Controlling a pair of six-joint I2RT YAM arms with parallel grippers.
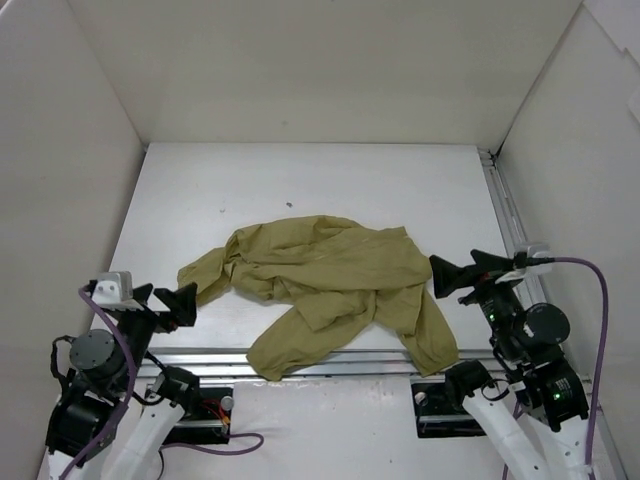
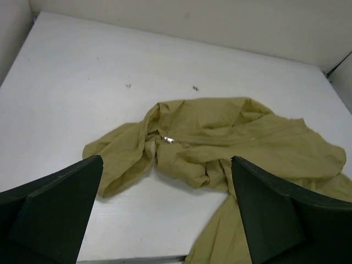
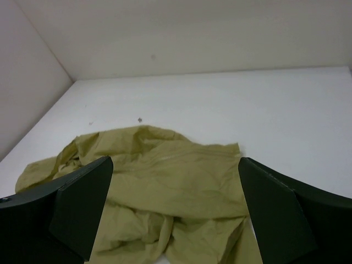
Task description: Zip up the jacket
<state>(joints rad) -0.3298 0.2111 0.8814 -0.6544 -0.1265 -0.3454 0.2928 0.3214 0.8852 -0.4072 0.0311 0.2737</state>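
- jacket: crumpled on the table, one sleeve reaching the near edge.
- left pincer: fingers apart, empty, beside the jacket.
- right pincer: fingers apart, empty, opposite side.

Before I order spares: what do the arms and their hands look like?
The left arm and right arm have black round joints and white lower links. The left hand and right hand each have two dark wedge-shaped fingers. A purple cable leaves each white wrist camera.
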